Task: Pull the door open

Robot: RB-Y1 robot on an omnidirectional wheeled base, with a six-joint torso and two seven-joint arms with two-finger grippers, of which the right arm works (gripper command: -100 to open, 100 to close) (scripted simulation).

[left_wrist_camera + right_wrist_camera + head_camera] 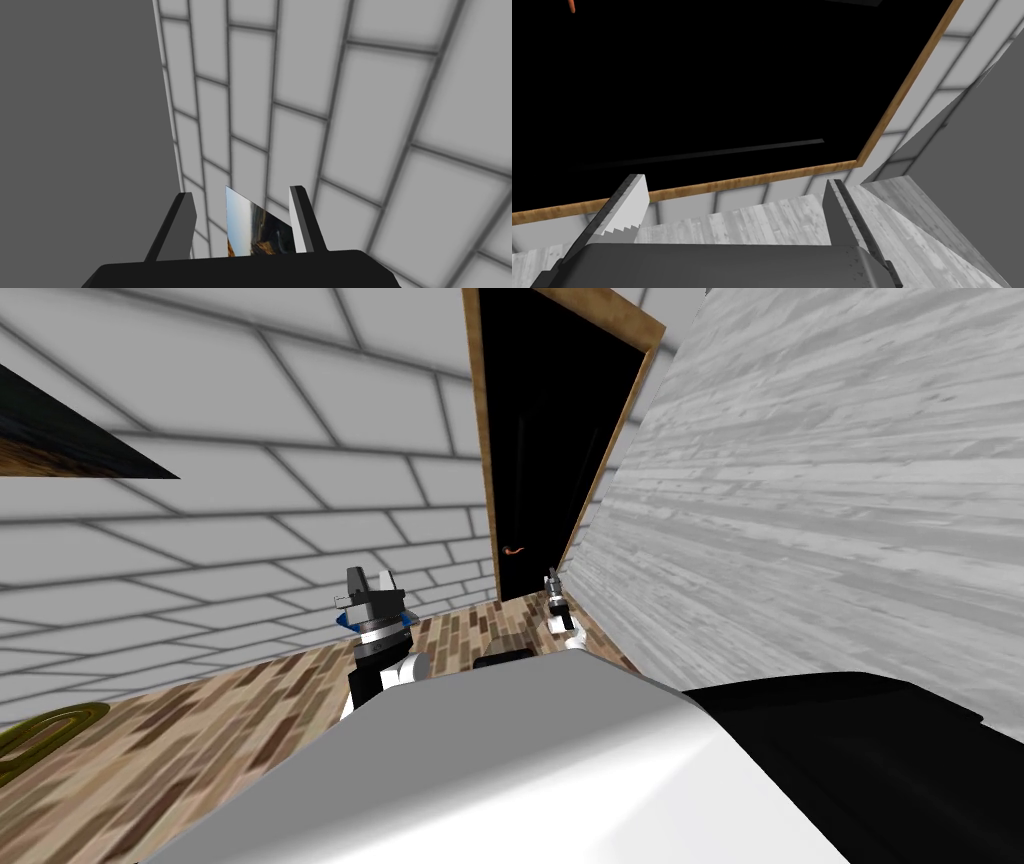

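Observation:
The door (545,438) is a black panel in a brown wooden frame (478,438), straight ahead at the end of a narrow passage. A small orange curved handle (512,551) sits low on it. My right gripper (551,578) is raised in front of the door, a little to the right of the handle and short of it. Its fingers stand open with nothing between them. In the right wrist view the right gripper (732,182) faces the black door (712,90), with a tip of the orange handle (572,5) off to one side. My left gripper (372,578) is held up beside the chest, also open (241,192).
A grey plank wall (800,488) runs close along the right, up to the door frame. A white tiled wall (250,488) runs on the left. The floor (200,738) is brown wood pattern, with an olive curved object (40,733) at the far left.

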